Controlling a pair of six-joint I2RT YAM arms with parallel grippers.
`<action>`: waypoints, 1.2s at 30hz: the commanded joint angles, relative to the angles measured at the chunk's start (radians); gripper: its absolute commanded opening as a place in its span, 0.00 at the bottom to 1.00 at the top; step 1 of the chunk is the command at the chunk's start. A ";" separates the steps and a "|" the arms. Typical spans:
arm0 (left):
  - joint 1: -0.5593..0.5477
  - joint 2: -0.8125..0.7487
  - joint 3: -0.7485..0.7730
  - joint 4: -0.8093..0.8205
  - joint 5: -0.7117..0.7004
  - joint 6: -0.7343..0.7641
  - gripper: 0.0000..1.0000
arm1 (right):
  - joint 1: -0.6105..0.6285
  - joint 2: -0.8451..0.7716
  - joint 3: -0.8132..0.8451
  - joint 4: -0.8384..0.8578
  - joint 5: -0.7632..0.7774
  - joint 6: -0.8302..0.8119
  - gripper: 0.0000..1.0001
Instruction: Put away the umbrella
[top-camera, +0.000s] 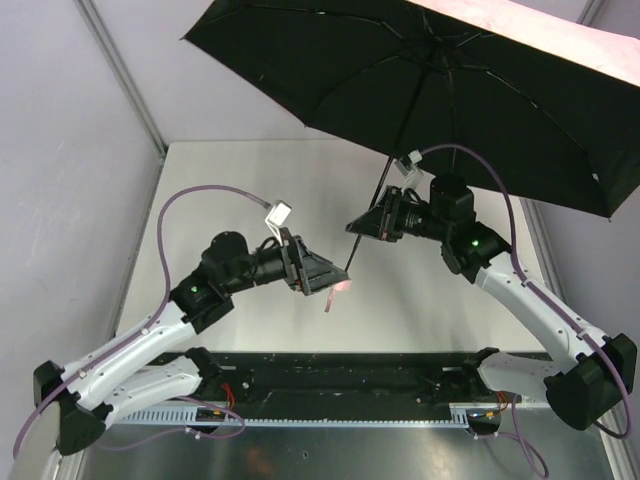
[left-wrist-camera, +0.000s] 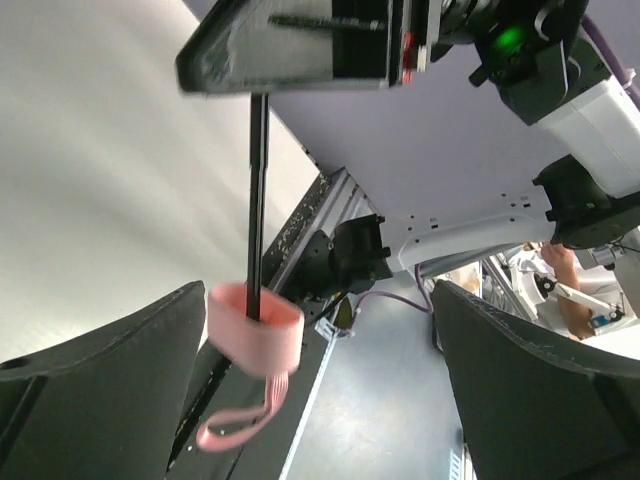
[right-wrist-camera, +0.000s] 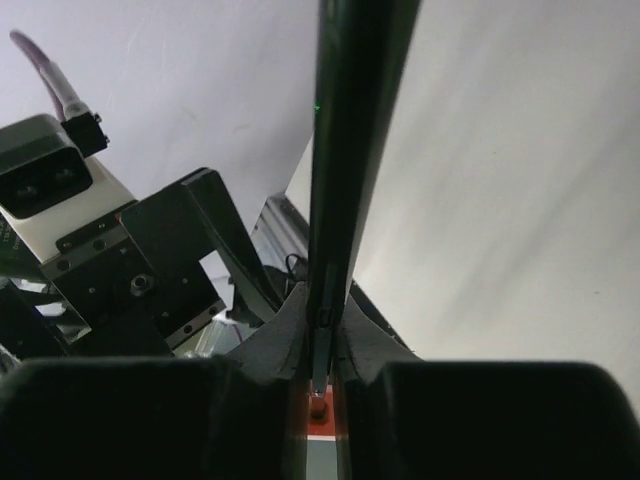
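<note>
The open umbrella (top-camera: 430, 90) slants down near-left along its shaft (top-camera: 390, 165), pinched mid-length by the right claw (top-camera: 362, 225), to the pink handle (left-wrist-camera: 255, 328) sitting between the wide-spread left claw (left-wrist-camera: 320, 300).

A pale, matte table (top-camera: 420, 310) is pictured between light walls, with a black mounting rail (top-camera: 340, 375) fixed along its near edge.
</note>
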 joint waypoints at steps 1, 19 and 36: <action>-0.071 0.044 -0.009 0.134 -0.119 0.017 0.96 | 0.057 -0.043 0.003 0.163 0.025 0.000 0.00; -0.294 0.099 -0.037 0.179 -0.400 -0.017 0.00 | -0.063 -0.157 -0.075 0.206 0.167 0.218 0.41; -0.312 0.014 -0.096 0.142 -0.441 -0.098 0.00 | -0.252 0.059 -0.033 0.439 0.196 0.277 0.33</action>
